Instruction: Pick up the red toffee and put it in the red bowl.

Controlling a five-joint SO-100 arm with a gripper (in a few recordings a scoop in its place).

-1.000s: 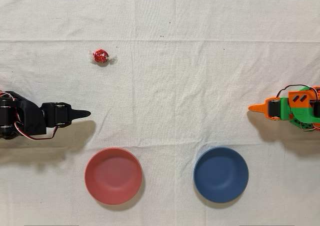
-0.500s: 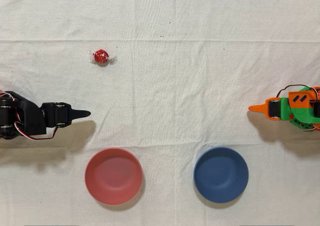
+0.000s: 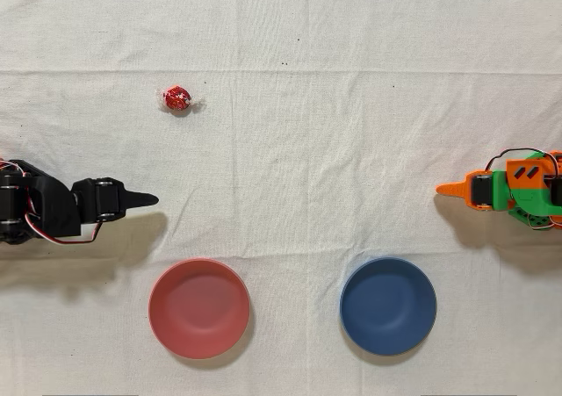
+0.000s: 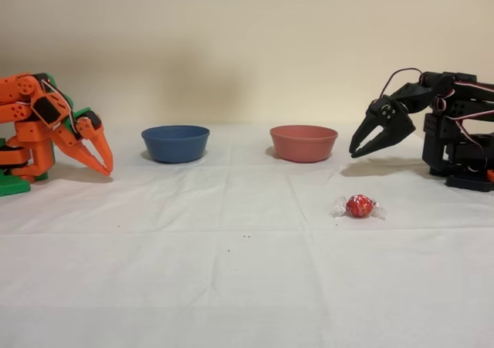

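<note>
Red bowl (image 3: 199, 308): round, shallow, matte salmon-red; stands on the white cloth (image 3: 299, 133) in the lower left of the overhead view; interior plain, nothing in it. Blue bowl (image 3: 388, 306): like size, beside the red bowl with a gap between them, to its right in the overhead view and to its left in the fixed view; interior bare as seen from above. Toffee (image 3: 177, 98): small, shiny red wrapper, clear twisted ends; lies loose on the cloth, well apart from both bowls, in the upper left of the overhead view and in front of the red bowl in the fixed view. Gripper (image 4: 360, 148): black, at the right of the fixed view, tips pointing down and hanging above the cloth beside the red bowl; jaws shut, gripping nothing, clear of the toffee. Orange arm (image 4: 46, 128): idle, at the far side of the blue bowl.
</note>
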